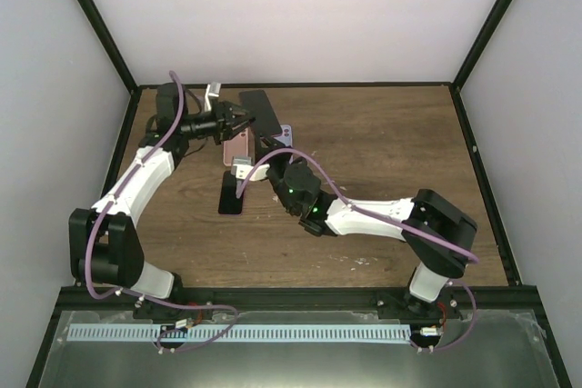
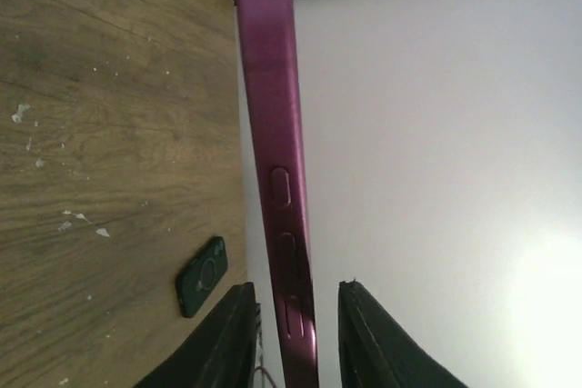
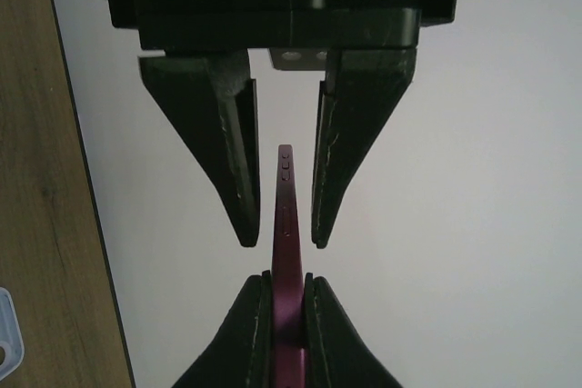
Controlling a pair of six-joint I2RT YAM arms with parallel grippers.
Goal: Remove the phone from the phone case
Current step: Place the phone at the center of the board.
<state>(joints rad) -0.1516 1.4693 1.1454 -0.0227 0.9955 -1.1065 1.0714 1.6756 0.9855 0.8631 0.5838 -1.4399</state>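
Between my right jaws, at the bottom of the right wrist view, the phone case (image 3: 287,215) is pinched by its near end, a finger flat on each face. That side is shut firm on it. Facing them, my left jaws stand narrow around the far end of the same case, with a sliver of daylight on both sides, so I do not count that as a grip yet.

The case is maroon and is held edge-on in the air over the back of the table (image 2: 109,134), its side buttons toward both wrist cameras. From this angle I cannot see the phone itself. I judge it is seated inside, since nothing looks parted.

To do this step well, I want the left jaws to land on the case's rim or a corner. If they land squarely across the faces, I merely clamp phone and case together from both ends. I would close gently and check that the case does not twist in the right grip. Then I would peel one corner of the rim away while the right side holds firm. I would work clear of the dark case (image 2: 202,276) lying on the table, in case the phone drops free.
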